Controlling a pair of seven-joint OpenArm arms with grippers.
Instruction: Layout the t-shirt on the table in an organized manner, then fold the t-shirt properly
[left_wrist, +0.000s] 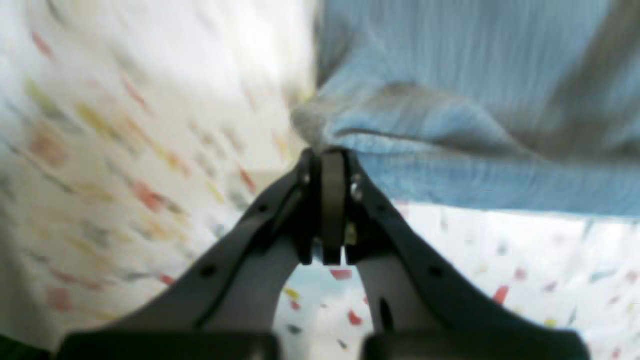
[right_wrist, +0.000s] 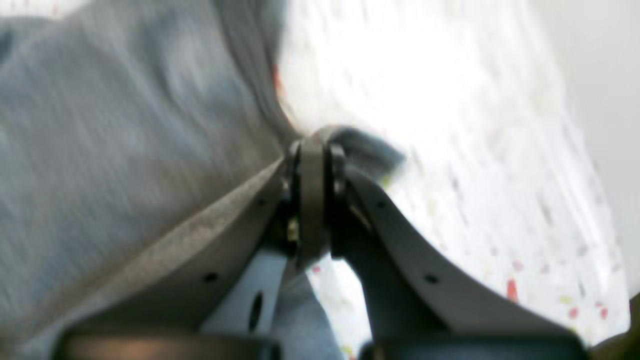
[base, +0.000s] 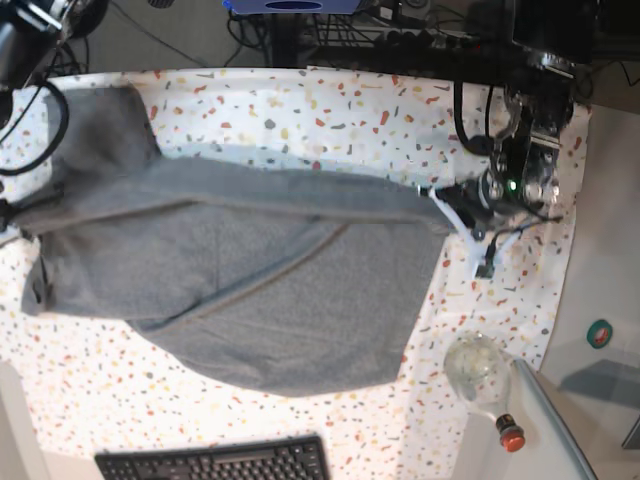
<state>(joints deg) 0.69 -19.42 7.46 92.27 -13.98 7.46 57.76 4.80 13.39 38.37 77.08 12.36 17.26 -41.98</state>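
Note:
The heather-grey t-shirt is stretched sideways across the speckled white table, with a long taut fold along its upper edge. In the base view my left gripper is at the shirt's right end. The left wrist view shows this left gripper shut on a bunched edge of the t-shirt. The right wrist view shows my right gripper shut on a gathered bit of the t-shirt. In the base view the right gripper is almost hidden at the left edge, where the shirt ends.
A black keyboard lies at the table's near edge. A clear glass bulb-shaped object with a red cap sits at the lower right. Black cables hang by the left arm at the back right.

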